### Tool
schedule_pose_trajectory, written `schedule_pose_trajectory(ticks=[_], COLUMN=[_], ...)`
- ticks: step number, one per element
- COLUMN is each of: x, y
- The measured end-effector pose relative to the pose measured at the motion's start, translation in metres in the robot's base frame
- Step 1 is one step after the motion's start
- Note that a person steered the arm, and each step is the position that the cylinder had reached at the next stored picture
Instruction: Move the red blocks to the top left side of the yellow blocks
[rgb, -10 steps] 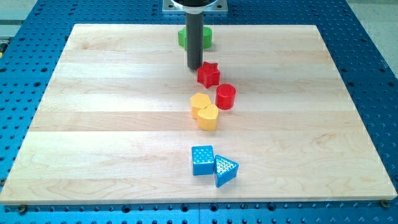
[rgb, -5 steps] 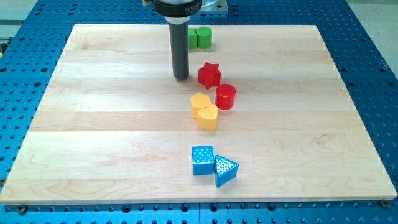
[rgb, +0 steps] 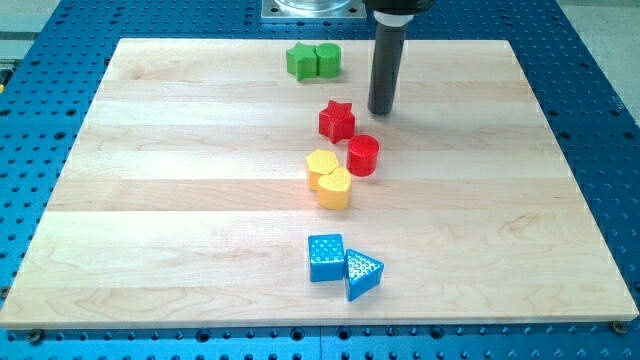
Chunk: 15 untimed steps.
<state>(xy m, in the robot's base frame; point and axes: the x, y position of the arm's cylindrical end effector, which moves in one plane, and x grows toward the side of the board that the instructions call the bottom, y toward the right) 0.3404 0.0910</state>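
A red star block (rgb: 337, 120) sits near the board's middle top. A red cylinder (rgb: 363, 155) lies just below and right of it. Two yellow blocks touch each other: one (rgb: 321, 166) at upper left, a heart-like one (rgb: 335, 188) at lower right. The red cylinder is beside the yellow pair's upper right. My tip (rgb: 381, 110) stands to the upper right of the red star, apart from it, and above the red cylinder.
Two green blocks (rgb: 313, 61) sit side by side at the board's top edge. A blue cube (rgb: 325, 257) and a blue triangle (rgb: 362, 273) lie near the view's bottom. The wooden board (rgb: 150, 200) rests on a blue perforated table.
My tip swung from the upper left of the red star, further left, then across to its upper right. No block has moved.
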Motion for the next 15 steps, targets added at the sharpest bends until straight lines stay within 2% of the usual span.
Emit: schedule_pose_trajectory(ticks=[1, 6, 7, 9, 10, 12, 13, 15], x=[0.020, 0.040, 0.039, -0.001, 0.002, 0.053, 0.091, 0.118], y=[-0.005, -0.212, -0.205, -0.118, -0.066, 0.013, 0.012, 0.003])
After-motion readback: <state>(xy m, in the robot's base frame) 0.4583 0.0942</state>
